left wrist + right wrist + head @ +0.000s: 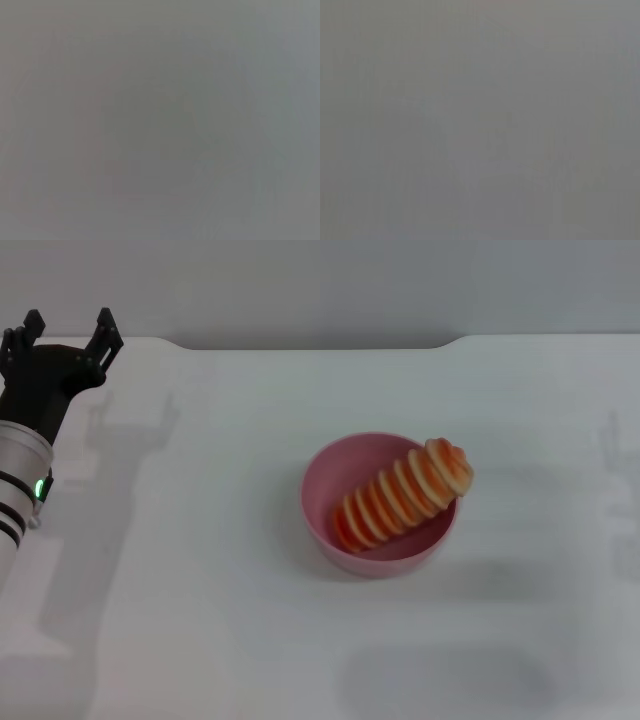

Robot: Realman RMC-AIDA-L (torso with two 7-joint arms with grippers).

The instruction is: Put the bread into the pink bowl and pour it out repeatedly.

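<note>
from the head view, the bread (404, 497) lies slanted in the pink bowl (330, 522) mid-table (200, 620), one end over the rim, while my left gripper (68, 340) hangs spread and empty at the far left. both wrist views show only flat grey, and my right gripper is nowhere visible.

The bowl (378, 506) is plain glossy pink. The bread (404, 496) carries orange and cream stripes across its ridges. The table (200, 590) is white. The left gripper (68, 336) is black, on a silver arm (20, 475) with black bands and a small green light.
</note>
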